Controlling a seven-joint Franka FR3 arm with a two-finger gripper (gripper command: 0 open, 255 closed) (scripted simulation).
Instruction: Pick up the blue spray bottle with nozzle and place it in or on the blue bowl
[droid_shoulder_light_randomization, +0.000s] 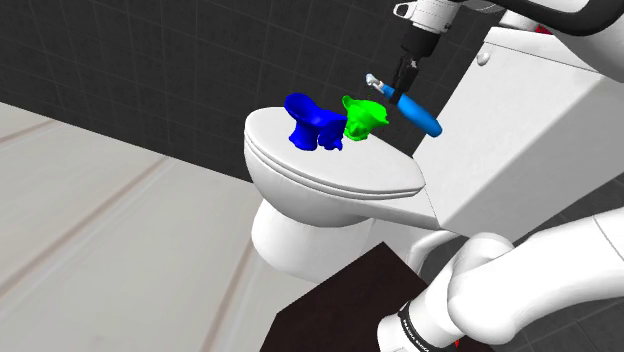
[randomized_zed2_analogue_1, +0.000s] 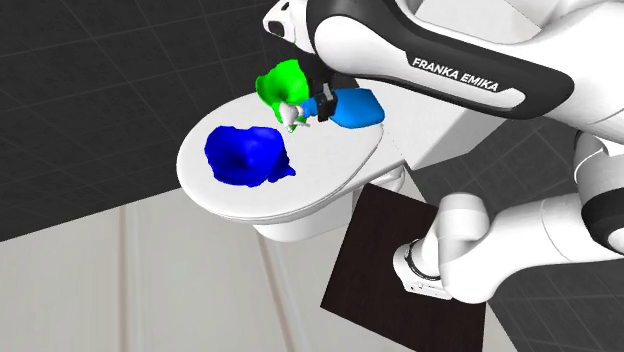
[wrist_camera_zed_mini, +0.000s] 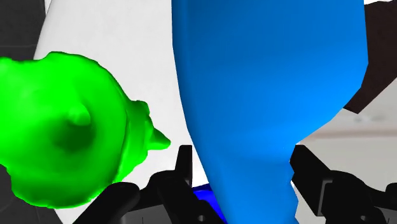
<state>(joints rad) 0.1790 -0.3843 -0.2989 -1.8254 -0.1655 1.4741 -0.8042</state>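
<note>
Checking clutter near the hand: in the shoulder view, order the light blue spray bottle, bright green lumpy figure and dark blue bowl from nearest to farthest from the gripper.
1. Light blue spray bottle, clasped in the black gripper.
2. Bright green lumpy figure, on the white toilet lid beside the bottle.
3. Dark blue bowl, farther toward the view's left.

The white arm (droid_shoulder_light_randomization: 530, 275) rose from the shoulder view's five o'clock corner and arched over to one o'clock, where its wrist (droid_shoulder_light_randomization: 432, 12) pointed downward. The black pincer (droid_shoulder_light_randomization: 401, 82) hung toward seven o'clock, its fingers (wrist_camera_zed_mini: 312, 177) clamped on either side of the blue spray bottle (droid_shoulder_light_randomization: 420, 112).
</note>
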